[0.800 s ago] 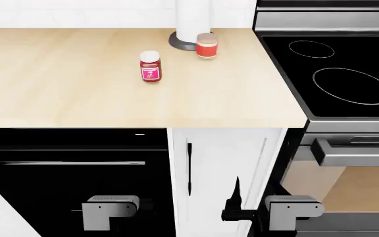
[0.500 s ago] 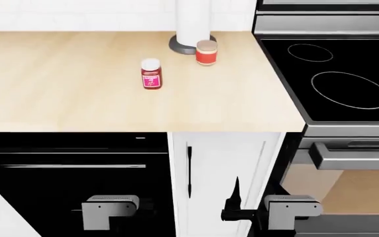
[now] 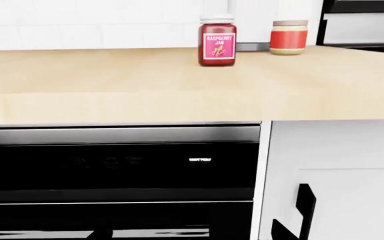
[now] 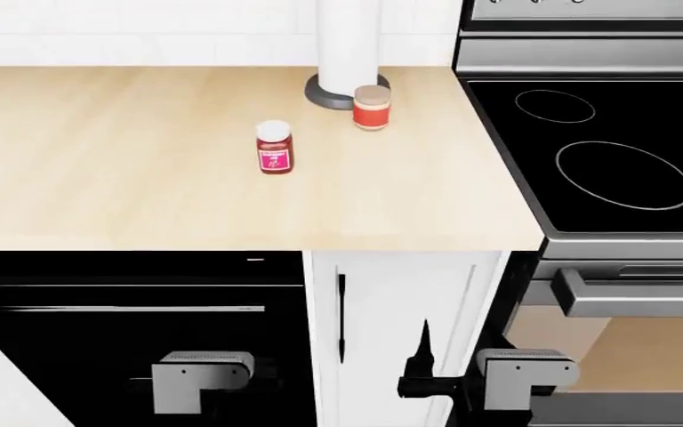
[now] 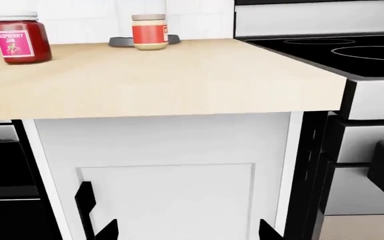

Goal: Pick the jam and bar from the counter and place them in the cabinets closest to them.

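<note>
The jam (image 4: 275, 149) near the counter (image 4: 128, 178) edge is slippery glass; I'd grab its middle. Both grippers are open.

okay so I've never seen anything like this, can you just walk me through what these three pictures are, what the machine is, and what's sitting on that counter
These are computer-rendered views from a simulated two-armed robot on wheels, steered by a person. One picture comes from a camera on its head, looking down over the kitchen; the other two come from cameras near each gripper, held low and facing the cabinet fronts.

In the head view, the left arm and right arm sit low at the bottom edge, below the counter. Their grippers hold nothing that I can see; both are open.

On the counter stand the jam, a red jar labelled raspberry jam, and a squatter tan-lidded jar beside a paper towel holder. A stove sits to the right. No snack bar shows in these pictures.
</note>
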You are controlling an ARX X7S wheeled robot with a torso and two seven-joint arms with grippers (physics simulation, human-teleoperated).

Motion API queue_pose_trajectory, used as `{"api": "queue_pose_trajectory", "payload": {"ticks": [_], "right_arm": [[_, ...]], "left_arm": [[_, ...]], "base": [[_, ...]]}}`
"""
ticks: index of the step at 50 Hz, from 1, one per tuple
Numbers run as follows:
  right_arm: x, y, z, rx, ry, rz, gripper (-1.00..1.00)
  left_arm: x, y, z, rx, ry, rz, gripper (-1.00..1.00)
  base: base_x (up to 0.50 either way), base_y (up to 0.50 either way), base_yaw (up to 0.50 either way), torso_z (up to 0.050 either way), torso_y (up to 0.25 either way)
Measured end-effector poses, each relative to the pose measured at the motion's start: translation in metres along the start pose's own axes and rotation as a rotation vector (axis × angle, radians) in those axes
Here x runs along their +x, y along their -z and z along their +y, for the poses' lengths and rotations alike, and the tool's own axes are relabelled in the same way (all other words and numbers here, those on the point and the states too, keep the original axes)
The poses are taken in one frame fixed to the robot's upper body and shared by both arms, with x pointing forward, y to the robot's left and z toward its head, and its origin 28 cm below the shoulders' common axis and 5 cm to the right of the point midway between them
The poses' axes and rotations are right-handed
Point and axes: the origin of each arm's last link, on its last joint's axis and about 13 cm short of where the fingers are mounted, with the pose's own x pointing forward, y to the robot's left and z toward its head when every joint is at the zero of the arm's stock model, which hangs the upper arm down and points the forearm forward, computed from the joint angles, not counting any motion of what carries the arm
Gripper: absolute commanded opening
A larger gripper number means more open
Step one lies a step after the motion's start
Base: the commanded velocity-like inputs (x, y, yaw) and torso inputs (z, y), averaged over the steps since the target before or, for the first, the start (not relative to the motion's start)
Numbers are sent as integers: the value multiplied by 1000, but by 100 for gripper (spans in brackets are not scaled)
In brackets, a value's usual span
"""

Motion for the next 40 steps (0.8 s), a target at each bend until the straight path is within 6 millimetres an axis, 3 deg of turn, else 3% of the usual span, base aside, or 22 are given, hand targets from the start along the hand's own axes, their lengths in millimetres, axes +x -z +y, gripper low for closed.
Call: {"api": "queue_pose_trajectory", "payload": {"ticks": [10,17,29,40], "right_arm": [[0,0,0,5,-1,4,100],[2,-8,-4,8,10,13,100],[17,-72,-21,19,58,1,100],[23,-126,-26,-17,82,-36,100]], "left_arm": [[0,0,0,7,-1,0,100],[1,-9,4,20,-13,4,100],[11,-72,26,66,-67,-10,100],[9,-122,33,102,-62,-18,100]], "base": [[0,0,0,50,0],[0,0,0,0,0],[0,0,0,0,0],[0,0,0,0,0]]}}
